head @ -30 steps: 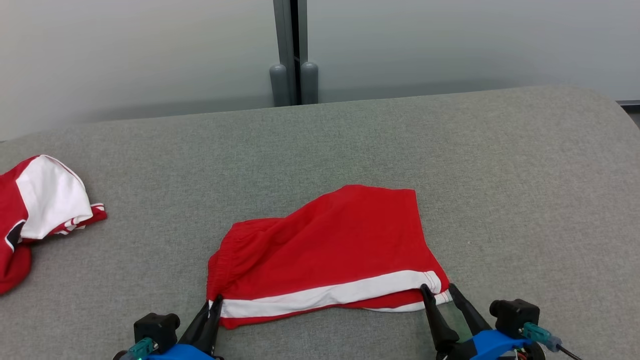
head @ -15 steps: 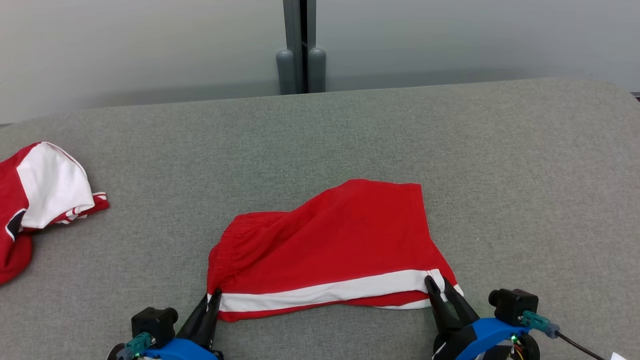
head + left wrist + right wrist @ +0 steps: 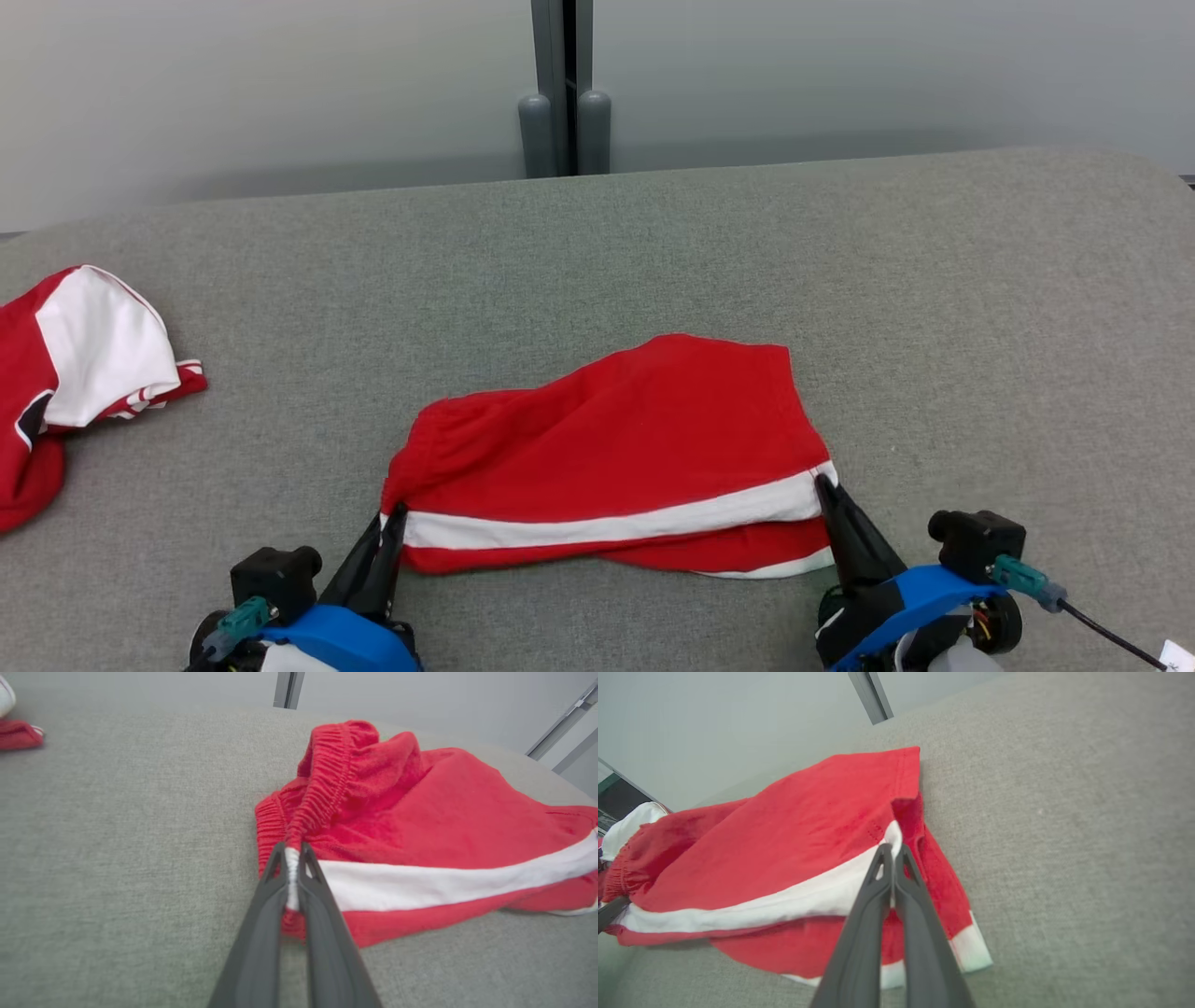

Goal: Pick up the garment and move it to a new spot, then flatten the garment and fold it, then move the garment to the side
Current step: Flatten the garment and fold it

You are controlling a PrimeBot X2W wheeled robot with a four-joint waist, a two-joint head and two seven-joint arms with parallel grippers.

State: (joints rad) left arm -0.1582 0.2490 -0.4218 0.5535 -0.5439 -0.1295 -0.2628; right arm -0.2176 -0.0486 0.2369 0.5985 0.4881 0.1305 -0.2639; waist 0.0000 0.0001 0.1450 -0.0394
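Clamping the red shorts (image 3: pixel 616 439) with the left gripper (image 3: pixel 396 515) at the waistband end of the white stripe — and with the right gripper (image 3: pixel 824 483), fingers together, at the hem end. Resting them rumpled on the bench (image 3: pixel 840 280), mid-width, toward its near edge.

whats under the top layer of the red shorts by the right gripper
Under the top layer pinched by the right gripper a second red layer with a white hem lies on the grey pad. Farther in, the shorts cover everything.
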